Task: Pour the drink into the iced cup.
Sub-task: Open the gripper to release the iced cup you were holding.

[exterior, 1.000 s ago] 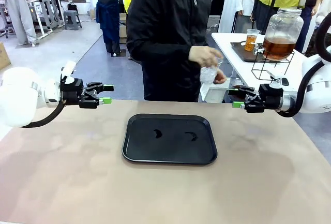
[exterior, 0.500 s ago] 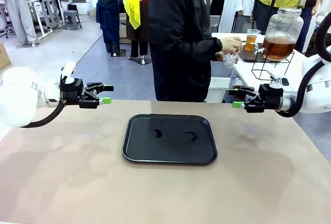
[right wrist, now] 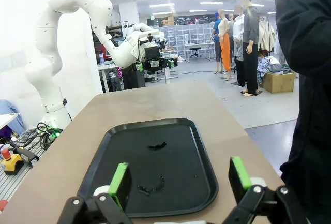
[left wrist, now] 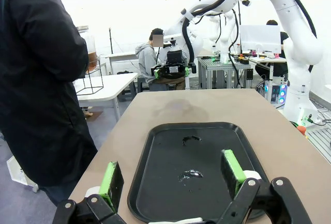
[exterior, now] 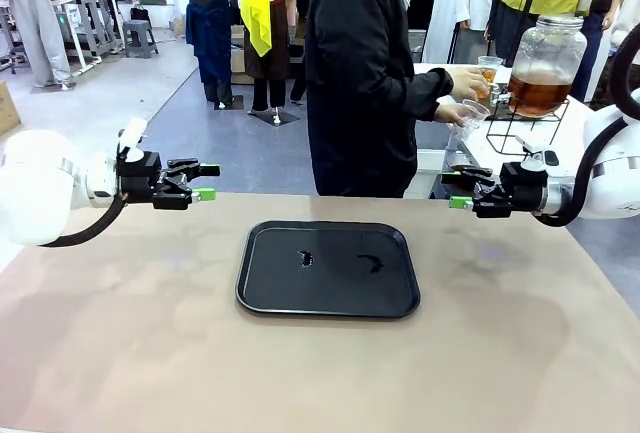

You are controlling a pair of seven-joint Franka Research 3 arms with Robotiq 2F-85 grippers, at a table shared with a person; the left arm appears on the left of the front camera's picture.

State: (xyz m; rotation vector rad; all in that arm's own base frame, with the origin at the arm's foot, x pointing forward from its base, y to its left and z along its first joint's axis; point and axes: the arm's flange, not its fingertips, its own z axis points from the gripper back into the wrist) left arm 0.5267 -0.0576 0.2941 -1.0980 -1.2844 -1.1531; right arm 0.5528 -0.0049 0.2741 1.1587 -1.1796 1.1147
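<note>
Holding cup (exterior: 473, 111) at dispenser (exterior: 541, 65), front view

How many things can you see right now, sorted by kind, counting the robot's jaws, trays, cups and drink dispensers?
Grippers: 2, the left gripper and the right gripper, jaws open on both
Trays: 1, the black tray on the table
Cups: 2, the clear cup the person holds and a filled cup behind it
Dispensers: 1, the glass dispenser jar with amber drink
Total: 6

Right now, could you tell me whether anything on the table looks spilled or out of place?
Yes: the black tray has two small wet-looking patches on its floor, like leftover drops or smears. It holds no cup. Both hands, left and right, hang open and apart from it.
</note>
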